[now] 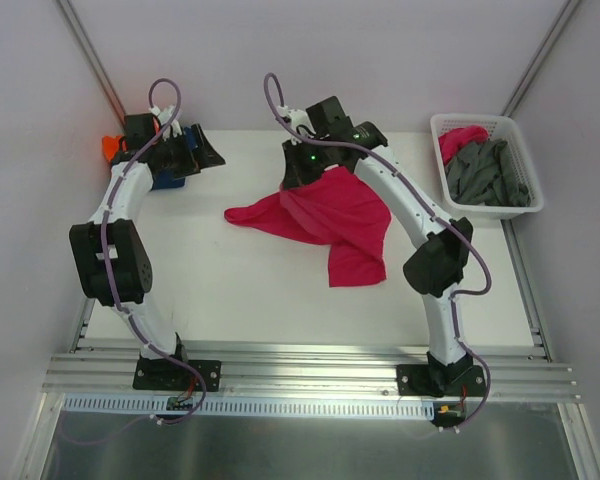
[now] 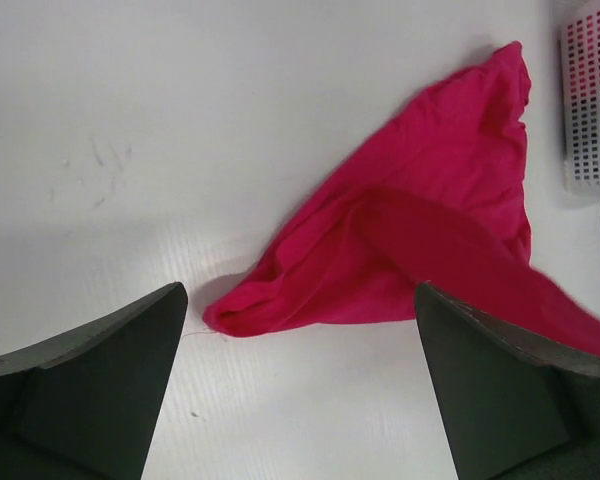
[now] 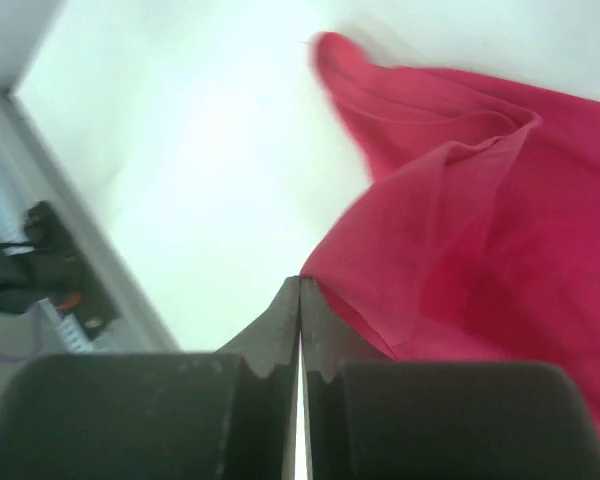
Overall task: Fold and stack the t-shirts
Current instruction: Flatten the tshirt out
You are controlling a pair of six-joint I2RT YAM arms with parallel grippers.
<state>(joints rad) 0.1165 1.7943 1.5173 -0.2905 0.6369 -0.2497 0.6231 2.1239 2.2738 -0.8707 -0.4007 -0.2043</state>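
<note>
A large magenta t-shirt (image 1: 330,225) (image 2: 420,230) (image 3: 480,250) lies crumpled at the middle of the white table. My right gripper (image 1: 302,172) (image 3: 300,282) is at its far edge, shut, with a raised fold of the cloth pinched at the fingertips. My left gripper (image 1: 198,150) (image 2: 300,295) hovers open at the far left with nothing between its fingers; the shirt's left tip lies just ahead of it. Beside the left gripper, partly hidden by it, sit an orange t-shirt (image 1: 110,147) and a dark blue t-shirt (image 1: 170,181).
A white lattice basket (image 1: 485,122) (image 2: 590,110) stands at the far right, holding grey cloth (image 1: 490,175) and some pink cloth (image 1: 460,140). Grey walls close in the table at the back and sides. A metal rail (image 1: 310,380) runs along the near edge.
</note>
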